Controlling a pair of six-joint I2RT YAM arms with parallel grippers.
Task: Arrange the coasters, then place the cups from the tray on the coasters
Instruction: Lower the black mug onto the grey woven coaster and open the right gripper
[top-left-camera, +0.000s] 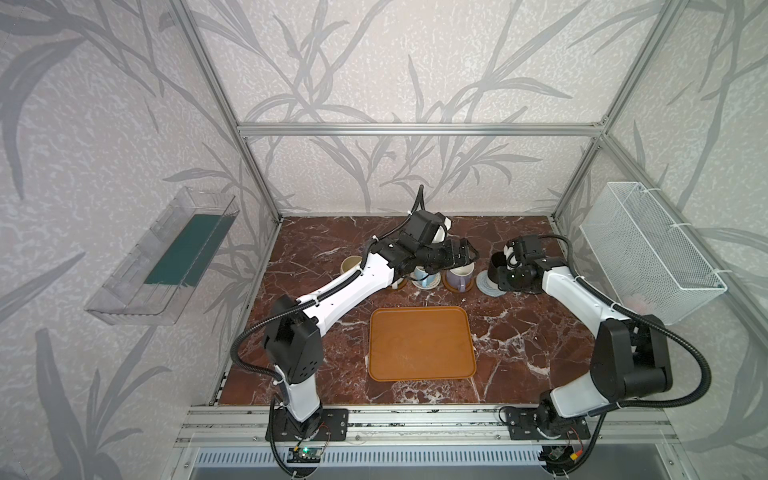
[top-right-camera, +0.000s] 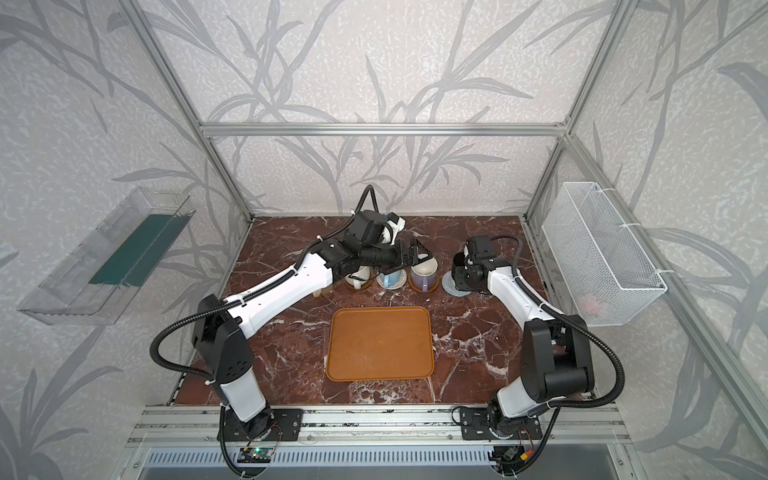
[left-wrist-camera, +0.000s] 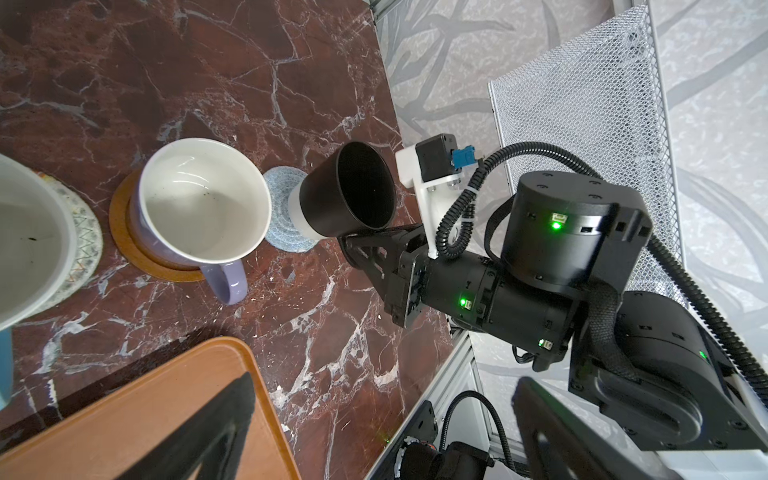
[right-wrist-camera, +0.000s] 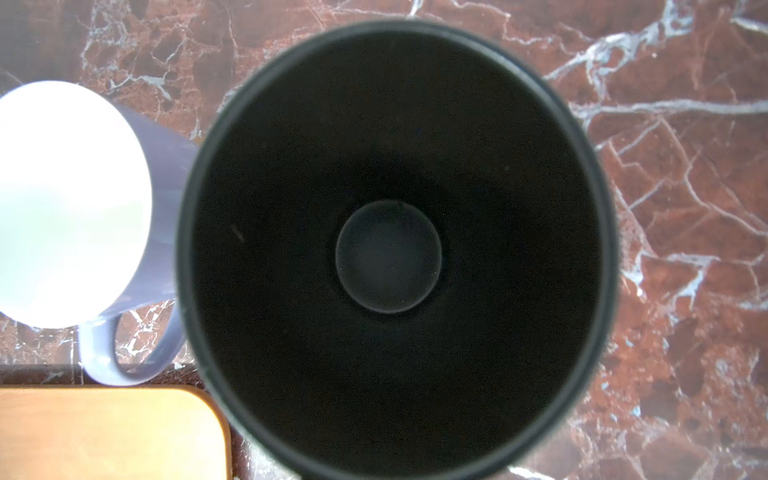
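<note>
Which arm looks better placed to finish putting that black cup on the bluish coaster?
Right. The right gripper is shut on the black cup at the grey-blue coaster; the left gripper hangs open and empty by the lavender mug.

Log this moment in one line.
right jaws: shut on black mug | black mug: over grey-blue coaster, contact unclear | left jaws: open, empty | tray: empty

Soft, even light fills both top views; shadows on the surface (top-left-camera: 519, 332) are faint. In the right wrist view the black cup (right-wrist-camera: 390, 249) blurs at its rim and the lavender cup (right-wrist-camera: 70, 199) blows out white. The left fingers (left-wrist-camera: 237, 399) loom dark, unfocused.
</note>
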